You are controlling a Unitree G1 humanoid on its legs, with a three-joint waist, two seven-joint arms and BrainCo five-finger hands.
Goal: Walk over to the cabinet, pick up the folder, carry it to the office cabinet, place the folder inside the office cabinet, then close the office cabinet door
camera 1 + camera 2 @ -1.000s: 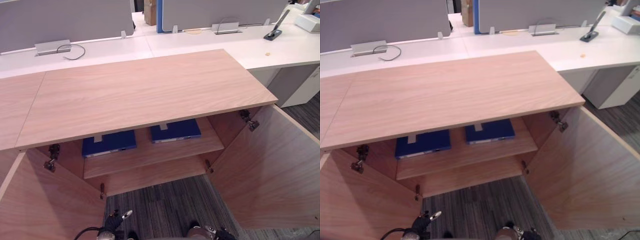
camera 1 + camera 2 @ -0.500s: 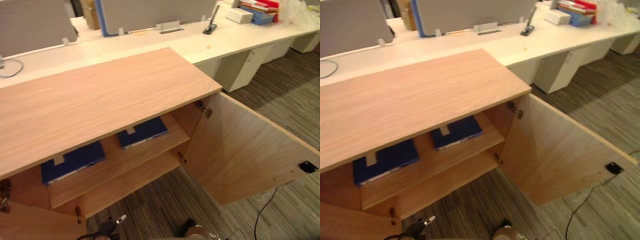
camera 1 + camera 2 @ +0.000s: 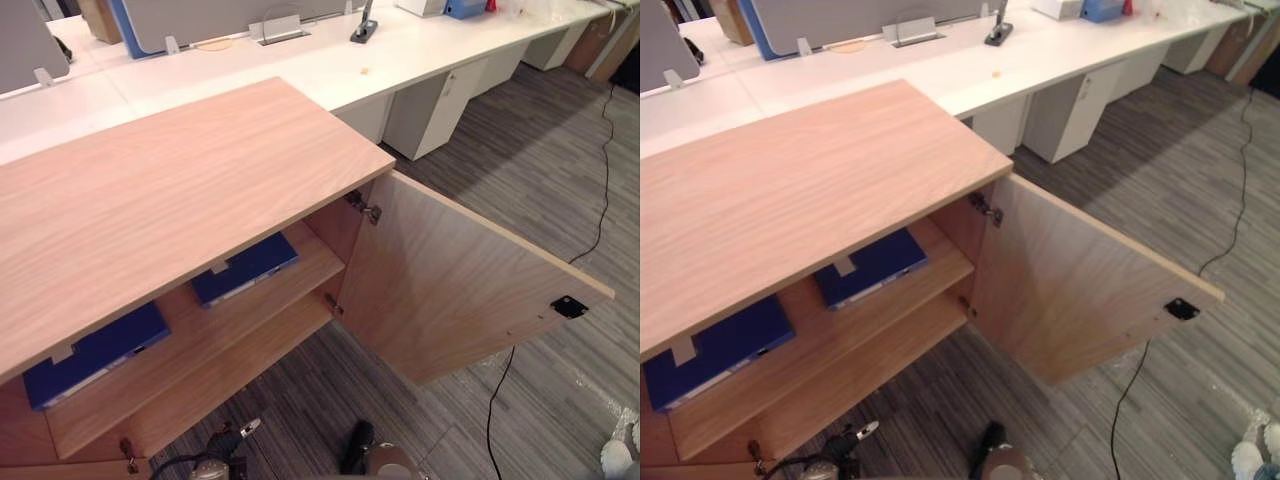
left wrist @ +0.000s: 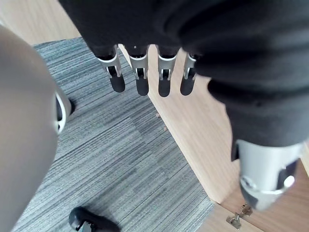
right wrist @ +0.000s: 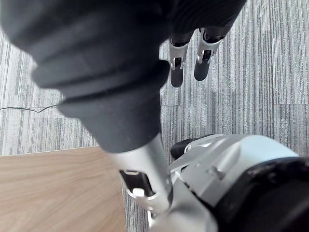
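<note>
1. Cabinet (image 3: 170, 190): light wood top, seen from above and in front. Its right door (image 3: 450, 285) stands swung wide open over the grey carpet floor (image 3: 560, 180). There is a metal hinge (image 3: 364, 207) at the top inner corner and a small black fitting (image 3: 569, 306) near the door's free edge.
2. Task items: two blue folders lie flat on the upper shelf (image 3: 240, 320) inside the cabinet, partly under the overhang of the top. The right blue folder (image 3: 245, 268) sits near the shelf's right end. The left blue folder (image 3: 95, 352) is well apart from it, toward the left end. Neither is touched by a hand.
3. Bottom shelf (image 3: 230, 375): bare wood where visible.
4. Left robot hand (image 4: 141, 72): released, fingers straight and hanging down, nothing held. It hangs low in front of the cabinet, above the carpet and the edge of a wood panel (image 4: 193, 125).
5. Right robot hand (image 5: 177, 67): released, fingers straight, pointing at the carpet, nothing held.
6. Background: a long white table (image 3: 330, 60) runs behind the cabinet, with grey partition screens (image 3: 200, 15) along it and a small dark object (image 3: 363, 28) on top. A white drawer unit (image 3: 430, 105) stands beneath it.
</note>
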